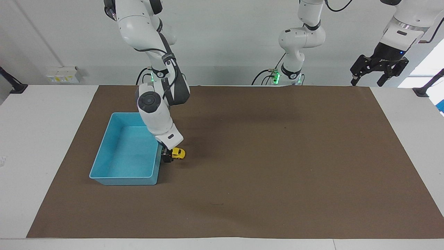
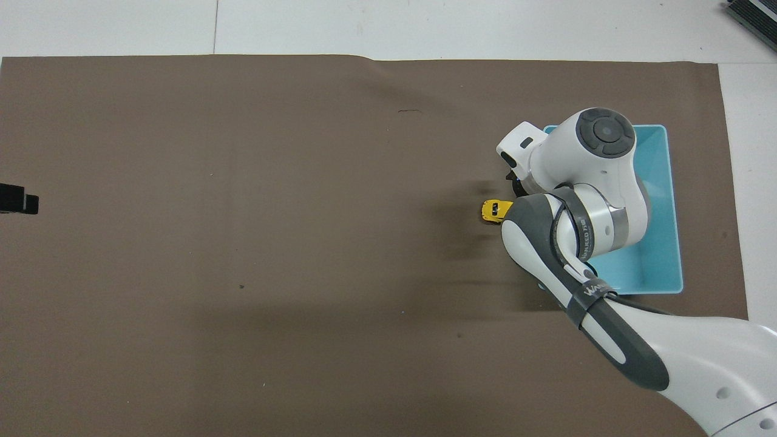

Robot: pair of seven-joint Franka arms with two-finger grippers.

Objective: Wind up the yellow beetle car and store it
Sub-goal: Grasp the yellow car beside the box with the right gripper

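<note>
The yellow beetle car (image 1: 179,152) stands on the brown mat right beside the blue bin (image 1: 123,178), on the side of the bin toward the left arm's end of the table. My right gripper (image 1: 167,158) is down at the car's end next to the bin and covers that half of it, jaws open. In the overhead view only the car's free end (image 2: 493,210) shows from under the right arm, and the bin (image 2: 665,243) is partly covered too. My left gripper (image 1: 366,82) hangs open and empty high over its own corner of the mat; its tip (image 2: 15,203) shows at the overhead view's edge.
The brown mat (image 1: 277,156) covers most of the white table (image 1: 41,139). The bin holds nothing that I can see. A wall socket (image 1: 64,74) sits by the right arm's end.
</note>
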